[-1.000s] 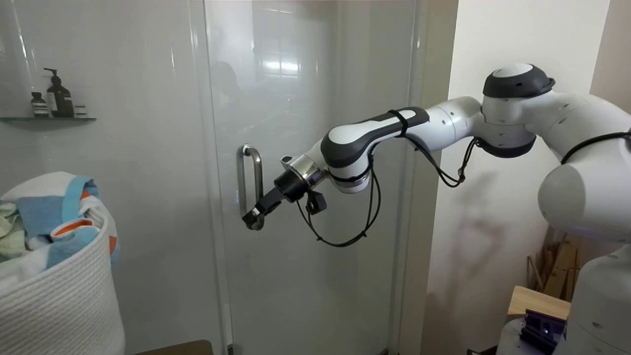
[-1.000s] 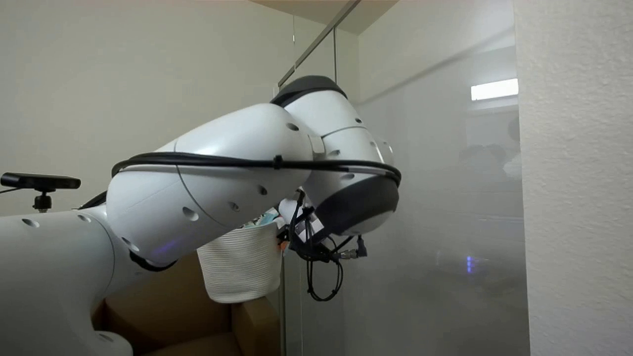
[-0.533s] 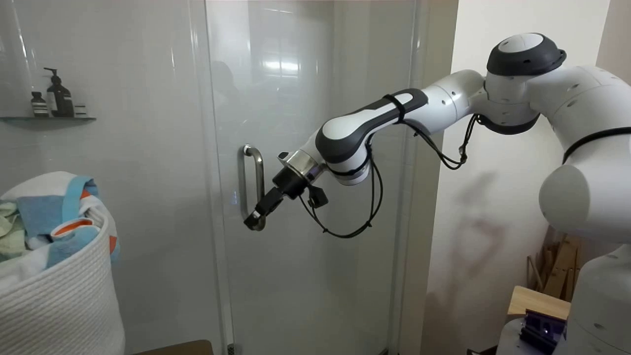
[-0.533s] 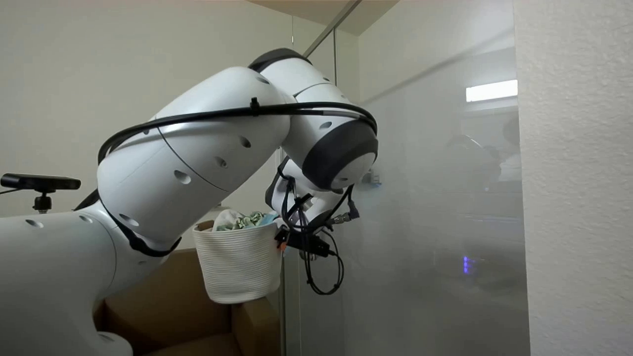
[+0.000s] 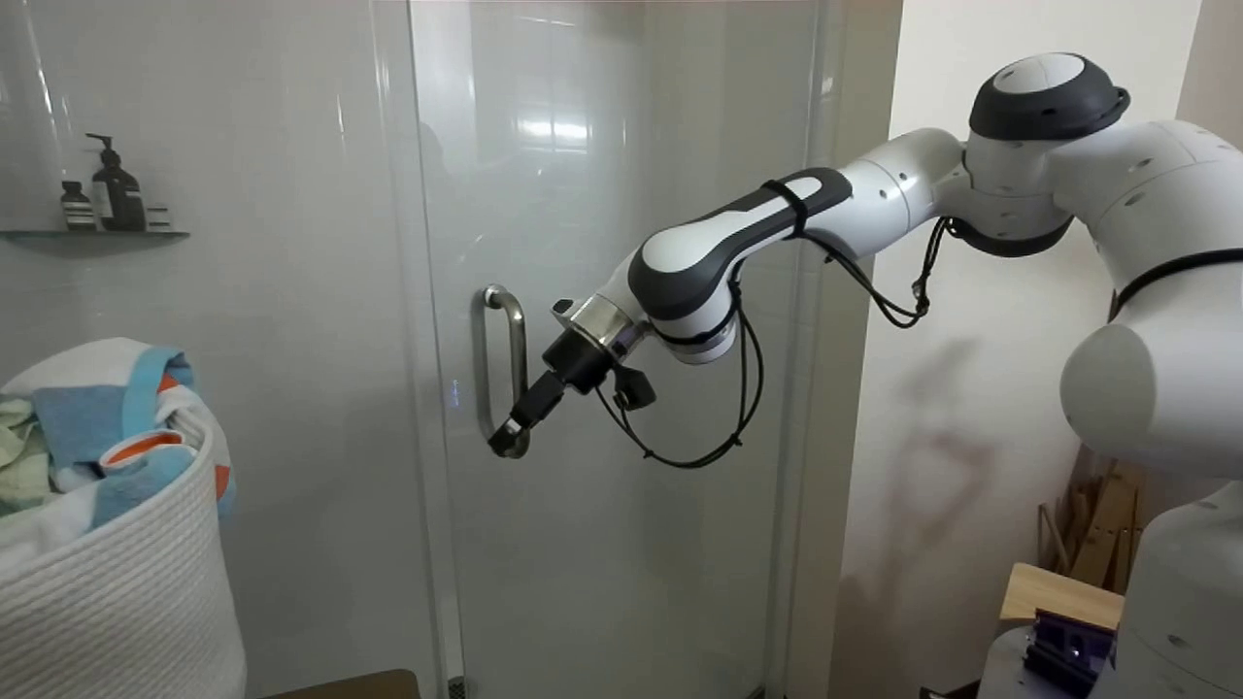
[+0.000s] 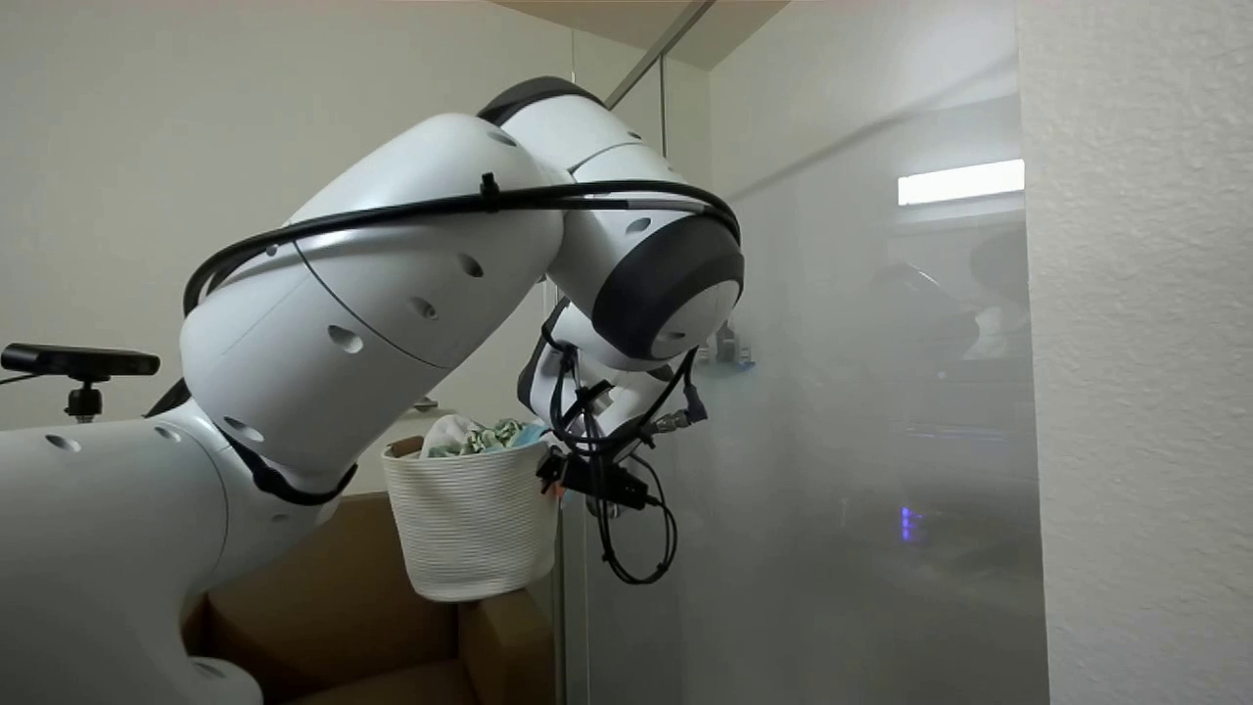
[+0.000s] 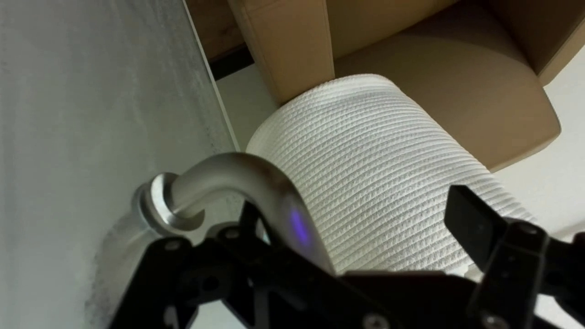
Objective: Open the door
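Glass door (image 5: 583, 524) at centre, on the far side of the arm (image 5: 893, 199), which reaches in from the right. Tan armchair (image 6: 333, 607), left. White woven basket (image 5: 126, 602), near left in an exterior view, towels (image 5: 92, 417) heaped in it. Silver handle (image 5: 519, 354) upright on the door's left side. Gripper (image 7: 354, 210) at the handle's lower end: fingers (image 7: 475, 228) spread wide, handle between them, one finger between handle and door; cannot tell whether touching. Dark bottles (image 5: 118, 199) on shelf, (image 5: 97, 234) left.

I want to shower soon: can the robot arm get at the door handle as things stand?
Probably yes: the open end effector has the handle between its fingers, with nothing visible blocking it.
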Motion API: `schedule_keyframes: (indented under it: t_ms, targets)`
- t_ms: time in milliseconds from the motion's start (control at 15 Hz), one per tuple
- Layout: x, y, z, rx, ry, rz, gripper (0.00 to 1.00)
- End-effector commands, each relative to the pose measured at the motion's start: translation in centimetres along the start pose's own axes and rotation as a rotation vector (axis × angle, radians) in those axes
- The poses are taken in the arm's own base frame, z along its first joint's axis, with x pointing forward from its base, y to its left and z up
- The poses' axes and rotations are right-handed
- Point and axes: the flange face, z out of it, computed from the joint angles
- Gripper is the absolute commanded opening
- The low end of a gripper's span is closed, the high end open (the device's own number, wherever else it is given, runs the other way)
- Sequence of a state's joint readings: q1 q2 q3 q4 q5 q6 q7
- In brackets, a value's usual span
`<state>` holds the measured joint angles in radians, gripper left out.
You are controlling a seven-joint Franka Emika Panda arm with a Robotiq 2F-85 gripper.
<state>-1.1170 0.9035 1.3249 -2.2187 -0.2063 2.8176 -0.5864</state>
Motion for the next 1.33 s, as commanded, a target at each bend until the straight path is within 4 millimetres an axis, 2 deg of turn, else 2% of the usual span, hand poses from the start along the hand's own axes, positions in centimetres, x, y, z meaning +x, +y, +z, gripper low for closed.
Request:
schedule_keyframes:
  t_ms: [0, 267, 867, 1067, 1200, 1267]
  targets:
    - [-1.9, -4.1, 1.7, 0.083, -0.105, 0.071, 1.00]
    - [-3.2, -5.8, 1.3, 0.101, -0.110, 0.052, 1.00]
    - [-7.3, -9.4, -1.5, 0.128, -0.140, 0.034, 1.00]
    - [-7.9, -10.3, -2.2, 0.132, -0.148, 0.031, 1.00]
    - [-7.4, -10.0, -2.8, 0.125, -0.157, 0.029, 1.00]
    - [-7.4, -7.0, -3.4, 0.080, -0.048, -0.058, 1.00]
